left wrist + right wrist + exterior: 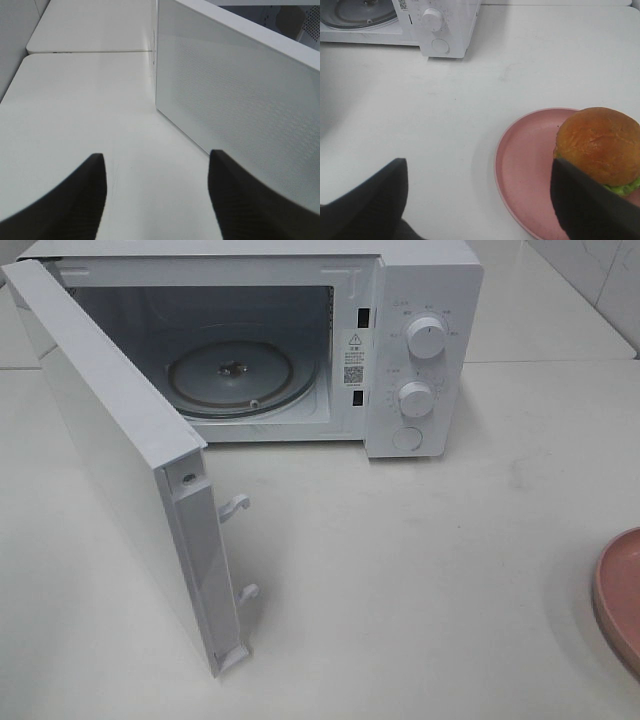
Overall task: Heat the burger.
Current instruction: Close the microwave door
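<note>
The burger (pixel 597 142), with a golden-brown bun and a green lettuce edge, sits on a pink plate (pixel 525 160) in the right wrist view. My right gripper (pixel 479 161) hangs open above the table, and its one finger (pixel 590 205) covers the burger's near side. The microwave (pixel 425 300) stands at the back with its door (pixel 110 450) swung wide, showing the glass turntable (pixel 235 375). My left gripper (pixel 157 155) is open with nothing between its fingers, close beside the door's outer face (pixel 240 100). Neither gripper shows in the exterior high view.
Only the plate's rim (pixel 620 595) shows at the right edge of the exterior high view. The open door juts toward the table's front left. Two white knobs (pixel 428 337) and a button sit on the microwave's right panel.
</note>
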Controlling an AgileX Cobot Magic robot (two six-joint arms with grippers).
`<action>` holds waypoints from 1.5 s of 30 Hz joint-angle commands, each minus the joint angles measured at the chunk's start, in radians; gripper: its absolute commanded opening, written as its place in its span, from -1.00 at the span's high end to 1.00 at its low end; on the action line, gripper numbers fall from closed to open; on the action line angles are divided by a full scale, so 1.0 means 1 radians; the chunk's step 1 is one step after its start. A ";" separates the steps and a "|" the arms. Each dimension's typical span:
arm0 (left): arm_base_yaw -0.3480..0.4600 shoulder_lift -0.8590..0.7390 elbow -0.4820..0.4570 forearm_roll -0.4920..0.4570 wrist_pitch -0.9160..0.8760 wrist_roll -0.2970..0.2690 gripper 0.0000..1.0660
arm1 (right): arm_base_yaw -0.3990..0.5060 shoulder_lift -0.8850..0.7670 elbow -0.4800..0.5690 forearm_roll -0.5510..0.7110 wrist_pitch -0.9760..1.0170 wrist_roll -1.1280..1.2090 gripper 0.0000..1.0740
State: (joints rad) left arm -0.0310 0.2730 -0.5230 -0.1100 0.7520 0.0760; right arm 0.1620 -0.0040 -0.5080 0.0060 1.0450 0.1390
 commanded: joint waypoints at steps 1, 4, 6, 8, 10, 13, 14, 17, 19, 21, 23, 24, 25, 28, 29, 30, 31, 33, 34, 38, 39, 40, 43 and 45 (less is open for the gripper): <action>0.003 0.116 -0.003 -0.005 -0.084 -0.006 0.36 | -0.004 -0.026 0.001 0.003 -0.008 -0.012 -0.40; 0.003 0.202 -0.003 -0.005 -0.145 -0.005 0.77 | -0.004 -0.026 0.001 0.003 -0.008 -0.012 -0.40; 0.003 0.254 -0.001 -0.012 -0.192 0.008 1.00 | -0.004 -0.026 0.001 0.003 -0.008 -0.012 -0.40; 0.003 0.280 0.005 -0.023 -0.221 0.018 1.00 | -0.004 -0.026 0.001 0.003 -0.008 -0.012 -0.40; 0.003 0.345 0.034 -0.060 -0.345 0.050 1.00 | -0.004 -0.026 0.001 0.003 -0.008 -0.012 -0.40; 0.003 0.383 0.058 -0.090 -0.442 0.068 1.00 | -0.004 -0.026 0.001 0.003 -0.008 -0.012 -0.40; 0.003 0.423 0.089 -0.111 -0.548 0.083 1.00 | -0.004 -0.026 0.001 0.003 -0.008 -0.012 -0.40; 0.003 0.482 0.133 -0.120 -0.698 0.085 1.00 | -0.004 -0.026 0.001 0.003 -0.008 -0.012 -0.40; 0.003 0.521 0.159 -0.120 -0.792 0.085 1.00 | -0.004 -0.026 0.001 0.003 -0.008 -0.012 -0.40; 0.000 0.540 0.168 -0.120 -0.841 0.085 1.00 | -0.004 -0.026 0.001 0.003 -0.008 -0.012 -0.40; -0.014 0.611 0.196 -0.108 -0.986 0.085 1.00 | -0.004 -0.026 0.001 0.003 -0.008 -0.012 -0.40; -0.014 0.611 0.196 -0.108 -0.986 0.085 1.00 | -0.004 -0.026 0.001 0.003 -0.008 -0.012 -0.40; -0.035 0.656 0.214 -0.081 -1.079 0.083 1.00 | -0.004 -0.026 0.001 0.003 -0.008 -0.012 -0.40; -0.072 0.729 0.230 -0.023 -1.204 0.080 1.00 | -0.004 -0.026 0.001 0.003 -0.008 -0.012 -0.40; -0.077 0.775 0.233 0.018 -1.259 0.077 1.00 | -0.004 -0.026 0.001 0.003 -0.008 -0.012 -0.40; -0.077 0.775 0.233 0.018 -1.259 0.077 1.00 | -0.004 -0.026 0.001 0.003 -0.008 -0.012 -0.40; -0.077 0.801 0.234 0.039 -1.288 0.069 1.00 | -0.004 -0.026 0.001 0.003 -0.008 -0.012 -0.40; -0.077 0.853 0.234 0.072 -1.338 0.044 1.00 | -0.004 -0.026 0.001 0.003 -0.008 -0.012 -0.40; -0.077 0.896 0.234 0.099 -1.377 0.012 1.00 | -0.004 -0.026 0.001 0.003 -0.008 -0.012 -0.40; -0.077 0.956 0.234 0.140 -1.414 -0.049 1.00 | -0.004 -0.026 0.001 0.003 -0.008 -0.012 -0.40; -0.077 0.992 0.234 0.184 -1.441 -0.085 1.00 | -0.004 -0.026 0.001 0.003 -0.008 -0.012 -0.40; -0.077 1.008 0.234 0.209 -1.460 -0.101 1.00 | -0.004 -0.026 0.001 0.003 -0.008 -0.012 -0.40; -0.090 1.050 0.233 0.245 -1.515 -0.139 1.00 | -0.004 -0.026 0.001 0.003 -0.008 -0.012 -0.40; -0.113 1.078 0.233 0.246 -1.538 -0.141 1.00 | -0.004 -0.026 0.001 0.003 -0.008 -0.012 -0.40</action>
State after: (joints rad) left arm -0.1270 1.3370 -0.2910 0.1230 -0.7450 -0.0470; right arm 0.1620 -0.0040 -0.5080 0.0060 1.0450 0.1390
